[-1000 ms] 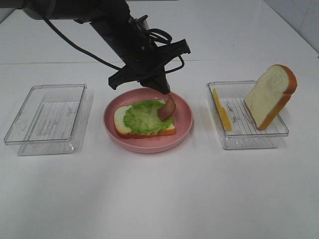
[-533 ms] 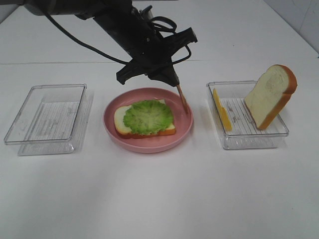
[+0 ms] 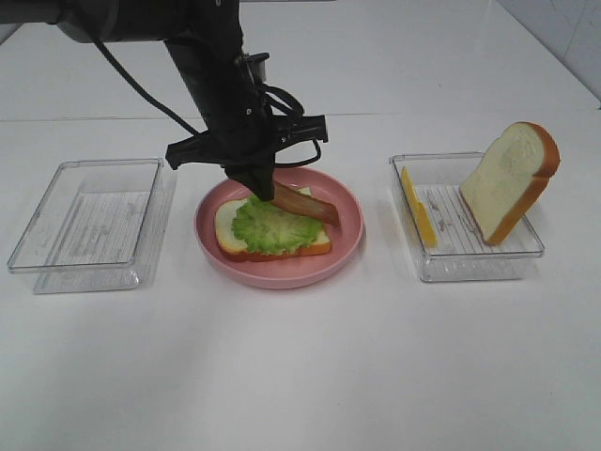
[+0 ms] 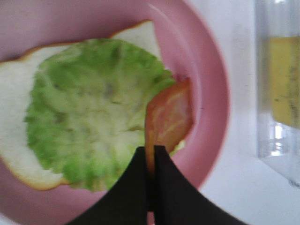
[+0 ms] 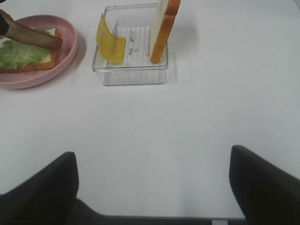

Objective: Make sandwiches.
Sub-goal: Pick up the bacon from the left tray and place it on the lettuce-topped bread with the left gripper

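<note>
The left gripper [image 4: 151, 154] is clamped tight on one end of the bacon strip [image 4: 169, 117]. The strip slants down across the lettuce [image 4: 93, 122], its free end toward the rim of the pink plate [image 3: 282, 274]. The lettuce lies flat on a bread slice [image 4: 14, 140] in that plate. Either side of the plate, apart from it, stand two clear trays on the white table [image 3: 300, 376]. The left tray [image 3: 84, 272] is on the left arm's side. The right tray [image 5: 131, 77] holds a yellow cheese square [image 5: 110, 44] leaning at the wall nearest the plate and a second bread slice [image 3: 507, 183] propped tilted on edge. The right gripper [image 5: 152, 187] hangs over bare table with its fingers [image 5: 42, 187] spread wide and nothing between them. In the high view the left arm and its cable [image 3: 141, 89] cover the plate's rear rim. The held end of the bacon is hidden between the jaws. Whether its free end touches the plate cannot be told. The right wrist view cuts off the top of the second slice.
</note>
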